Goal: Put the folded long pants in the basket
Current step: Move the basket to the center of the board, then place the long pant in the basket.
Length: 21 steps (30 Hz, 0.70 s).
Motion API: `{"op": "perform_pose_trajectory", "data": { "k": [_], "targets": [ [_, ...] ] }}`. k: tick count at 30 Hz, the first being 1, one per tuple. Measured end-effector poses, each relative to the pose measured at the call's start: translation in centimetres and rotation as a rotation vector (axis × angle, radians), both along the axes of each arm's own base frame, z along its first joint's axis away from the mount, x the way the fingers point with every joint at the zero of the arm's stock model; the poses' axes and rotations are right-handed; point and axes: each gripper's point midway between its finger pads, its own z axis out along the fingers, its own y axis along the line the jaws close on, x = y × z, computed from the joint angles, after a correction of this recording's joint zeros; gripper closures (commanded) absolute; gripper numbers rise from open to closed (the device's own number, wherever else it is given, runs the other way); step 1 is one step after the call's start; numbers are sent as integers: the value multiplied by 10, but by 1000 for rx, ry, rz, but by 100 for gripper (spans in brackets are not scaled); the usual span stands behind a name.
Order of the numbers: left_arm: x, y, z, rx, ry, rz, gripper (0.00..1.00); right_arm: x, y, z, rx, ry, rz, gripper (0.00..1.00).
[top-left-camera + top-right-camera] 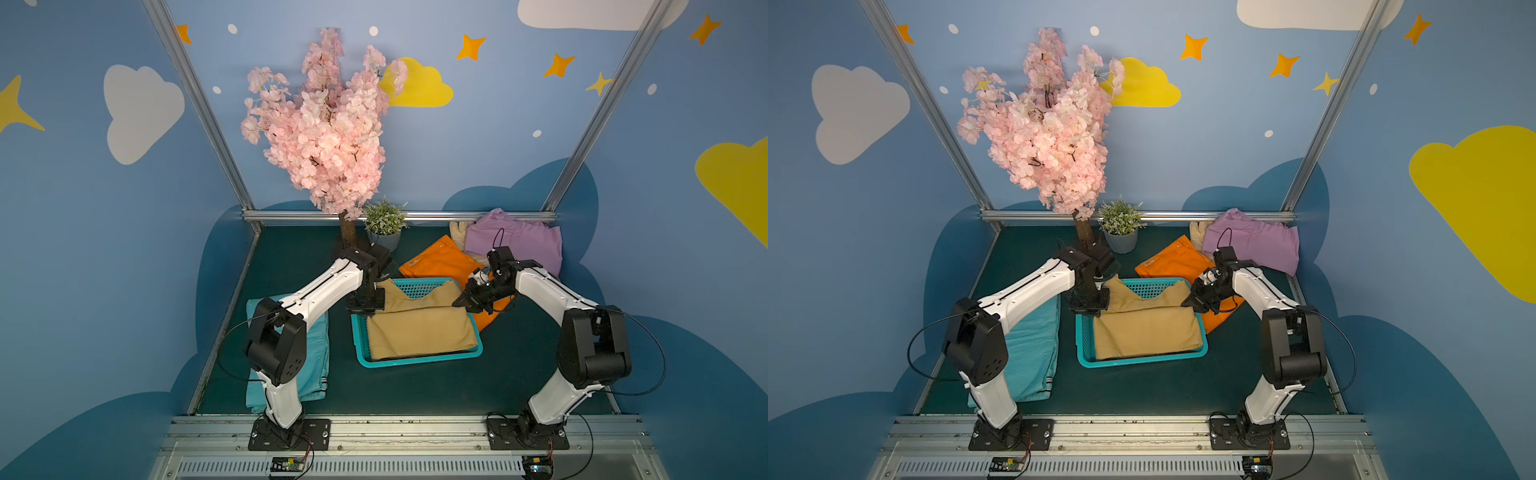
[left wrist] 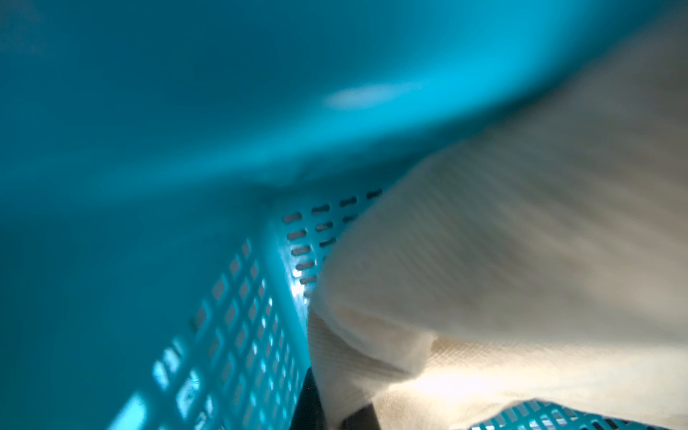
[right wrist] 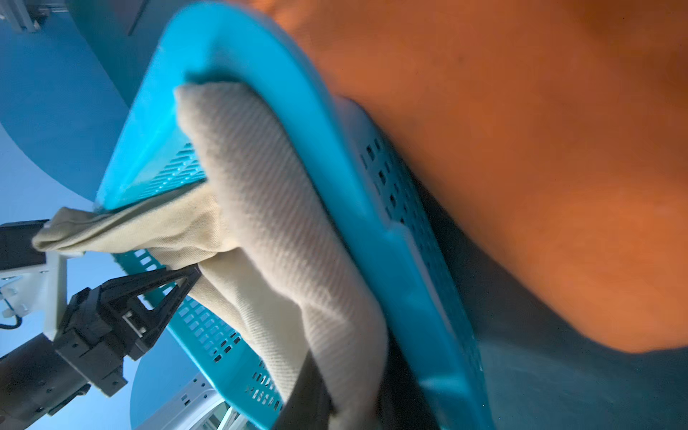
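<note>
Green tabletop [image 1: 415, 390]: tan pants [image 1: 419, 332] in basket [image 1: 415, 361], far corners inside closed left tool [image 3: 191, 274], closed right tool [image 1: 459, 302].

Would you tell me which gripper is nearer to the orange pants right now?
Right. The right gripper holds a corner of the tan pants at the basket edge beside the orange pants; the left gripper grips the opposite corner, across the basket from them.
</note>
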Motion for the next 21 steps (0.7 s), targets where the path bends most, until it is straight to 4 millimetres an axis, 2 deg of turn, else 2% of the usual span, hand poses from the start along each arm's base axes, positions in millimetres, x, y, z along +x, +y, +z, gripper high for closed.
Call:
{"op": "perform_pose_trajectory", "data": {
  "k": [3,7,12,17,21],
  "targets": [
    [-1,6,0,28,2,25,97,-9,16,4,-25,-14,78,100],
    [-3,29,-4,75,8,81,98,-20,38,2,-84,-43,181,100],
    [-15,39,-11,71,43,125,98,-21,44,-7,-131,-36,211,100],
    [-19,35,6,9,19,142,98,-16,45,-4,-147,-62,226,100],
    [-21,33,26,-47,-12,152,97,-12,45,12,-150,-93,227,100]
  ]
}}
